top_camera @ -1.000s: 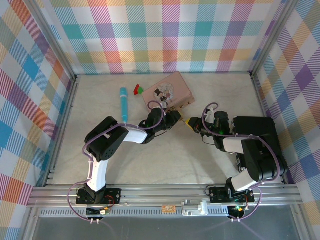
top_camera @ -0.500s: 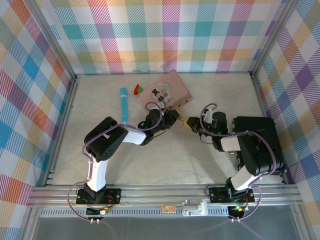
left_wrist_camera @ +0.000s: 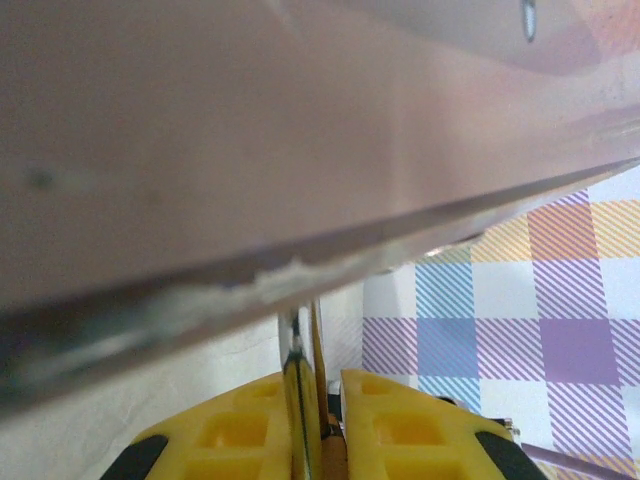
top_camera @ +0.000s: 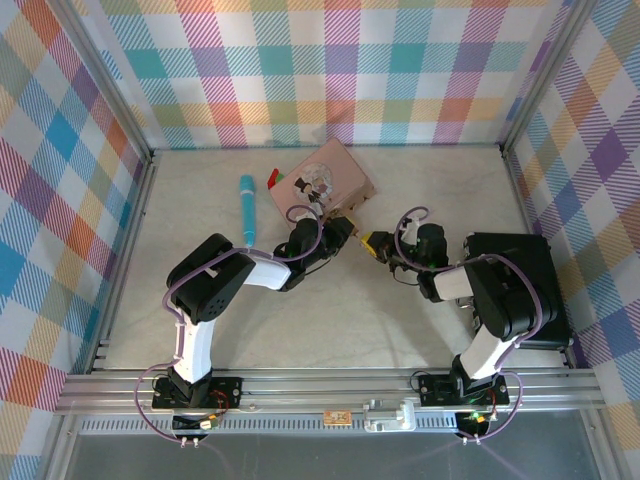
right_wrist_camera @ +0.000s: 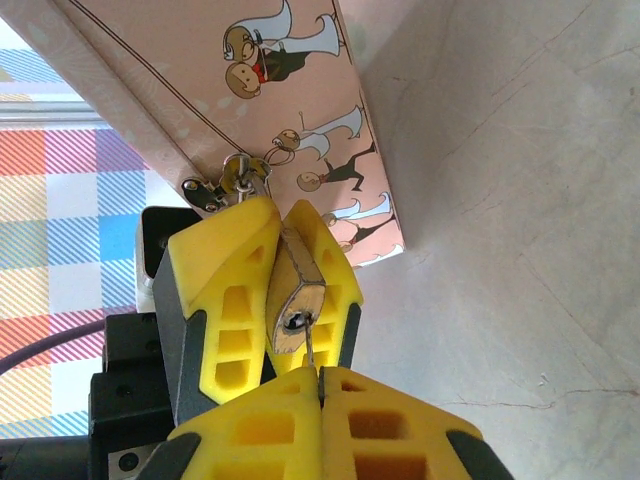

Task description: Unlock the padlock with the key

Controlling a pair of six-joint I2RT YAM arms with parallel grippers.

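Gripping the padlock point(right_wrist_camera: 292, 300) by its flat sides, the left claw point(right_wrist_camera: 282, 225) holds it just beside the hasp point(right_wrist_camera: 228, 182) of the pink box point(right_wrist_camera: 200, 60). The right claw point(right_wrist_camera: 318, 378) is pinched closed on the key point(right_wrist_camera: 310, 352), whose tip meets the keyhole. Both pieces look small, rigid and slick. The thin key may twist between the pads, so it is best held flat across its head. Two things cannot be made out: how far the key has entered, and the shackle, largely hidden.
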